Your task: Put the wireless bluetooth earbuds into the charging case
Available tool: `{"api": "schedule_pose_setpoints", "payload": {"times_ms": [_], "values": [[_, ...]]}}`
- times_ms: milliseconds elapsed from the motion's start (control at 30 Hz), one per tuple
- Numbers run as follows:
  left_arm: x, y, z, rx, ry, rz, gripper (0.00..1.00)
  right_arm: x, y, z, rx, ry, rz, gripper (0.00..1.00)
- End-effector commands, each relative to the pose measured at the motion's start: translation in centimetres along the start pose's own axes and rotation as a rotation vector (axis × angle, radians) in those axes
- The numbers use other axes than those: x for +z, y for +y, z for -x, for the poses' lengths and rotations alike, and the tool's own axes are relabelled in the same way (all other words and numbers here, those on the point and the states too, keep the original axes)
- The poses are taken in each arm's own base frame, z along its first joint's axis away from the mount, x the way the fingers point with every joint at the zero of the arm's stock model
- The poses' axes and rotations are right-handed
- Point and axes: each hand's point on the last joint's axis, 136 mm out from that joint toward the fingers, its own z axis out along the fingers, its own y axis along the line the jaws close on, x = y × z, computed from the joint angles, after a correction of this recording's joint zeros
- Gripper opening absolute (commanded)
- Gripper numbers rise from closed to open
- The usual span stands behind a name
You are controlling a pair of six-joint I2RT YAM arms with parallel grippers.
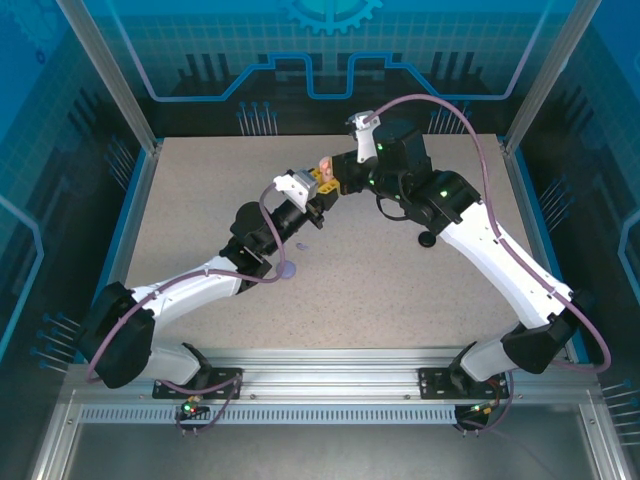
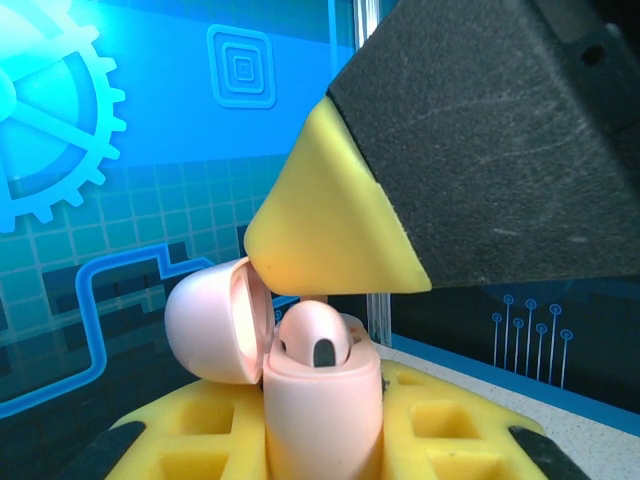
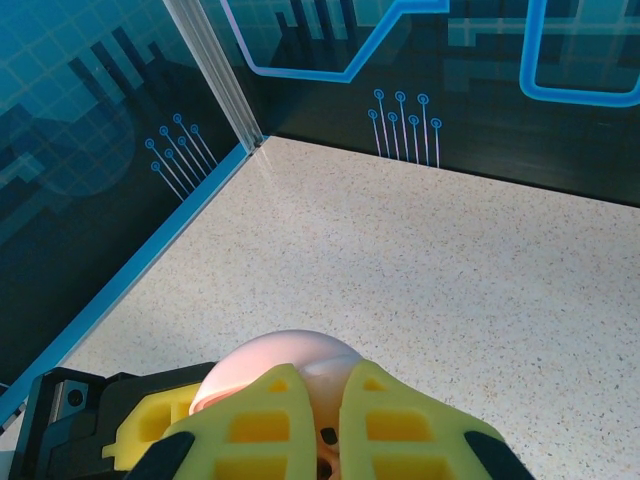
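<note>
My left gripper (image 1: 318, 190) (image 2: 322, 430) is shut on a pink charging case (image 2: 320, 400) (image 1: 324, 163) and holds it upright above the middle of the table. Its lid (image 2: 205, 320) (image 3: 270, 350) hangs open to the left. A pink earbud (image 2: 312, 335) sits in the case with its rounded head sticking out. My right gripper (image 1: 335, 172) (image 3: 325, 385) is shut, with a thin slit between its yellow fingers (image 2: 330, 225). It lies right over the earbud, touching or nearly touching its top. Through the slit the earbud's pale top shows.
On the table below the grippers lie a small lilac mark (image 1: 303, 245) and a round lilac spot (image 1: 288, 268). A small black object (image 1: 427, 239) sits right of centre, beside the right arm. Blue patterned walls with metal posts (image 3: 215, 70) ring the speckled table (image 3: 450, 260).
</note>
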Motion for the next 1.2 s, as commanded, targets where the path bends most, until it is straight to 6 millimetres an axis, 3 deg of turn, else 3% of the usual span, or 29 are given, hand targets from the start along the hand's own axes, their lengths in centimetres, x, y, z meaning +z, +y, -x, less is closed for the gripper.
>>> {"api": "schedule_pose_setpoints", "payload": {"times_ms": [0, 167, 333, 600, 1167], "values": [[0.1, 0.3, 3.5, 0.025, -0.117, 0.024, 0.0, 0.0, -0.2, -2.6, 0.012, 0.098, -0.006, 0.08], [0.0, 0.2, 3.7, 0.023, -0.121, 0.02, 0.0, 0.2, -0.2, -2.7, 0.019, 0.104, -0.005, 0.09], [0.1, 0.1, 3.7, 0.022, -0.121, 0.016, 0.0, 0.0, -0.2, -1.8, 0.034, 0.082, -0.01, 0.18], [0.1, 0.0, 3.8, 0.021, -0.121, 0.013, 0.0, 0.0, -0.1, -0.5, 0.049, 0.053, -0.006, 0.24], [0.1, -0.3, 3.5, 0.017, -0.115, 0.001, 0.0, -0.1, 0.1, 1.6, 0.092, 0.012, 0.012, 0.32]]}}
